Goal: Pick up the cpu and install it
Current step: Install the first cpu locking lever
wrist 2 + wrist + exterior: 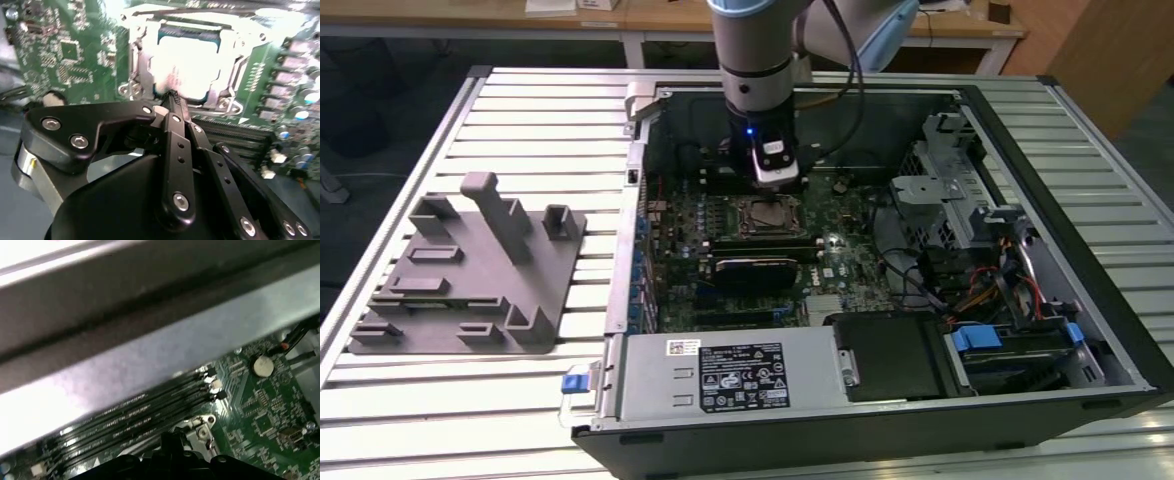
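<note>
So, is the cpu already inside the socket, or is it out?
Inside. In the second wrist view the cpu lies flat within the metal socket frame; the gripper is just above its edge.

A grey arm (pixel 758 50) with a black cable (pixel 843 40), and a black, silver-screwed linkage gripper (pixel 172 100).

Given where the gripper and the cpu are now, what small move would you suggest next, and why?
Probably lift straight up, slowly: the cpu appears to lie flat inside the socket frame, and the gripper looks closed and empty at its near edge.
</note>
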`<state>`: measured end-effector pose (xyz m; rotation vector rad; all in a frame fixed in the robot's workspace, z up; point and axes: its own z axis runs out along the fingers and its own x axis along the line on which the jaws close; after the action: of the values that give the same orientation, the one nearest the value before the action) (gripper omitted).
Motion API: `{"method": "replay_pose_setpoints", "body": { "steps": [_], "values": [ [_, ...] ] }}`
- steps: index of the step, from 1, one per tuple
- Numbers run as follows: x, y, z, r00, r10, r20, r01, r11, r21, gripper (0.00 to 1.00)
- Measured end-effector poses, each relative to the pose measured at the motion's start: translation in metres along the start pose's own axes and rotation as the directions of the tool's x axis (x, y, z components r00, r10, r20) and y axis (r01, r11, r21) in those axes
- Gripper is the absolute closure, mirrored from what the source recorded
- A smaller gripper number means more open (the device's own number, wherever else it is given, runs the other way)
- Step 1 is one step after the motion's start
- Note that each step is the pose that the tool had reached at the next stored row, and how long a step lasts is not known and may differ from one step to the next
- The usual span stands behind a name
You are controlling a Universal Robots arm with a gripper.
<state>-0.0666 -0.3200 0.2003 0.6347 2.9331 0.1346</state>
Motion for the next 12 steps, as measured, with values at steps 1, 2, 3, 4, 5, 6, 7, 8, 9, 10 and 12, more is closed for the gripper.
{"method": "replay_pose_setpoints", "body": {
  "steps": [1, 2, 3, 4, 5, 6, 7, 8, 9, 10, 12],
  "values": [
    [0.0, 0.0, 0.0, 1.0, -0.001, -0.0034, 0.001, 0.9999, 0.0125, 0.89],
    [-0.0001, 0.0, 0.0001, 1.0, -0.002, -0.0058, 0.002, 0.9997, 0.0239, 0.89],
    [-0.0002, -0.0001, 0.0001, 1.0, -0.003, -0.0071, 0.003, 0.9994, 0.0337, 0.89],
    [-0.0004, -0.0005, 0.0002, 1.0, -0.004, -0.007, 0.004, 0.9992, 0.0407, 0.89],
    [-0.0007, -0.0012, 0.0, 1.0, -0.005, -0.0066, 0.005, 0.999, 0.0455, 0.89],
    [-0.0012, -0.0022, -0.0001, 1.0, -0.005, -0.0061, 0.005, 0.9988, 0.048, 0.89],
    [-0.0018, -0.0034, -0.0001, 1.0, -0.005, -0.0057, 0.005, 0.9988, 0.0496, 0.89],
    [-0.0025, -0.0049, -0.0002, 1.0, -0.005, -0.0055, 0.005, 0.9987, 0.0508, 0.89],
    [-0.0032, -0.0065, -0.0003, 1.0, -0.005, -0.0054, 0.005, 0.9987, 0.0516, 0.89],
    [-0.0039, -0.0081, -0.0004, 1.0, -0.005, -0.0053, 0.006, 0.9986, 0.0523, 0.89],
    [-0.0054, -0.0109, -0.0005, 1.0, -0.005, -0.0059, 0.006, 0.9986, 0.0531, 0.89]
  ]
}}
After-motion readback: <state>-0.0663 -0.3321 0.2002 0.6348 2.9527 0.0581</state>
